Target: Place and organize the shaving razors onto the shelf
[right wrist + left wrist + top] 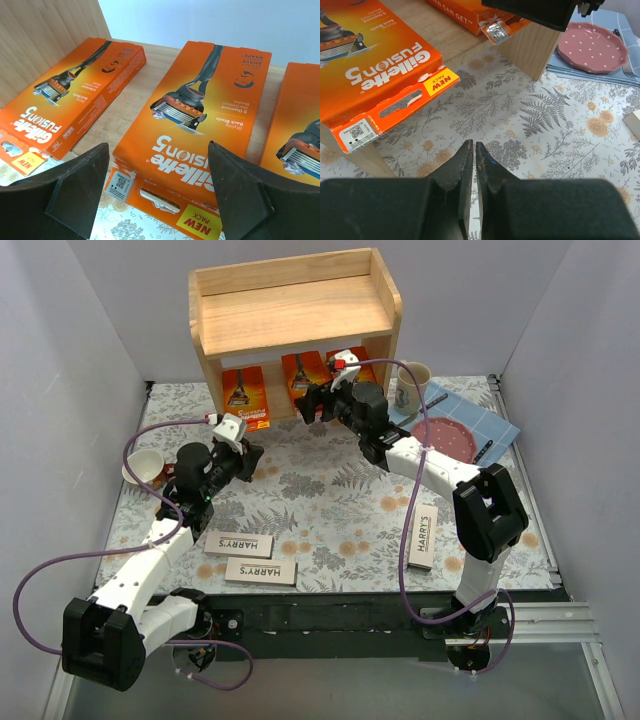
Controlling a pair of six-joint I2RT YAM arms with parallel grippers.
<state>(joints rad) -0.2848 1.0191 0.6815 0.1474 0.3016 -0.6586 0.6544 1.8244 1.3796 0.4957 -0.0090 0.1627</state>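
Presently on record: two arms over a floral-patterned counter [330,490].
Shelf [295,315]: light wood, two tiers, raised side and back rails; stands at the far middle of the counter.
Orange packs: three, printed "Gillette Fusion5", flat in a row on the lower tier: left pack [75,95], middle pack [200,115], right pack [300,130]; near ends of the left and middle packs jutting past the tier's front edge.
White boxes: three, lettered "HARRY'S", flat on the counter, well apart from the shelf: first white box [240,543] and second white box [260,571] parallel and just beside each other near the left arm; third white box [424,536] lengthwise beside the right arm.
Left pincer [472,145]: fingers pressed together, holding nothing; hovers over the counter in front of the shelf's left end, near the left pack.
Right pincer [157,150]: fingers spread wide, holding nothing; at the front of the lower tier, one finger to each side of the middle pack's near end; contact not discernible.
Bowl [145,468]: by the counter's left edge, beside the left arm.
Mug [413,385]: just right of the shelf.
Pink plate [445,435]: dotted, on a blue cloth [490,420] at the far right.
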